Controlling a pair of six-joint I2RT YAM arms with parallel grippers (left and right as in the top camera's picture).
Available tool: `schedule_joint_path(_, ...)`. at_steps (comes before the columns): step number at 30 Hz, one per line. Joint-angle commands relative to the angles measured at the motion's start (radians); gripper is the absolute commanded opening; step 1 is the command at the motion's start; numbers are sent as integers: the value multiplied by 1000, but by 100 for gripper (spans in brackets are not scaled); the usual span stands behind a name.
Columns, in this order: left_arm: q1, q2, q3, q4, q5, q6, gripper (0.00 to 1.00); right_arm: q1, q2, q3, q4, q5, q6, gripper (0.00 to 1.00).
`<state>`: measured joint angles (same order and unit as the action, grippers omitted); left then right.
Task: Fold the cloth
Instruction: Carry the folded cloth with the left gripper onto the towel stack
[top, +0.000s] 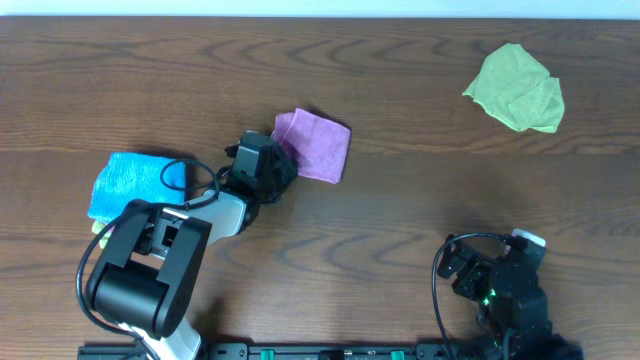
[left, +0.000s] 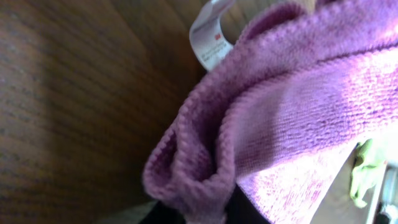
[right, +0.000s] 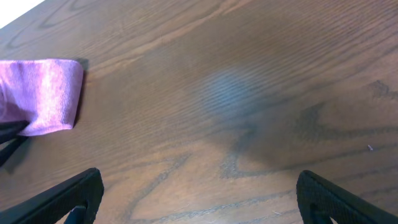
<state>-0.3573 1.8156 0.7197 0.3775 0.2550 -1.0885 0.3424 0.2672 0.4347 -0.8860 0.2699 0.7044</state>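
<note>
Overhead: the cloth (top: 318, 145) lies mid-table, folded to a near-square with no marked long axis. My left gripper (top: 278, 166) meets its lower-left edge, so the cloth extends up and to the right from it. My right gripper (top: 462, 268) is well apart, so the left is the nearer.

Left wrist: the cloth's doubled edge bunches down into my dark fingers. I judge them clamped on it.

Right wrist: fingers spread wide, nothing held, with the cloth far to the left. No containers are in view.

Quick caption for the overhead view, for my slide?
Left gripper grips an edge of the folded purple cloth; right gripper sits far off.
</note>
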Motion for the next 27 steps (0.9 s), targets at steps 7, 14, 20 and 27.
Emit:
schedule_joint_path(7,-3,14,17,-3,24,137,6,-5,-6,-6,-1,18,13,99)
schedule_joint_path(14,-1,-13,198,-247,47,288,6,-6,-6,-6,-1,18,13,99)
schedule_joint_path(20,1,-48,384,-521,-20,408,6,-5,-6,-6,-1,18,13,99)
schedule_joint_path(27,52,-77,463,-660,-25,413,6,-5,-6,-6,-1,18,13,99)
